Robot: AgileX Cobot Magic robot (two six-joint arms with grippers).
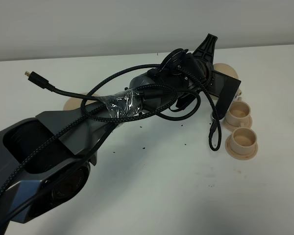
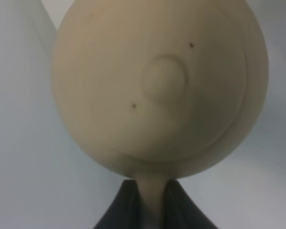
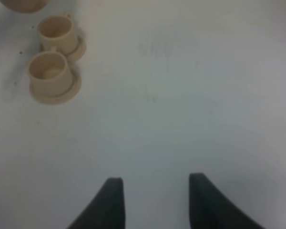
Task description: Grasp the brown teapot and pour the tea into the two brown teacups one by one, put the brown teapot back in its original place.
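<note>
We see 2 cups [image 1: 242,139] on saucers [image 1: 229,145], insides plain tan; our left gripper [image 2: 150,191] clamps the teapot [image 2: 157,86] handle beside them, right gripper [image 3: 156,180] jaws apart

A white bench [image 1: 166,196] fills most of the view, with small dark specks [image 1: 143,147] scattered across its middle; a plain pale wall [image 1: 88,24] rises behind its far edge

The high camera looks down past a dark grey cabled arm [image 1: 63,142] onto the white table [image 1: 161,196]. The left wrist camera sits hard against a pale tan round matte teapot [image 2: 157,86]. The right wrist camera faces the table from farther off, sharing two small tan saucered cups [image 3: 48,71] with the high view.
</note>
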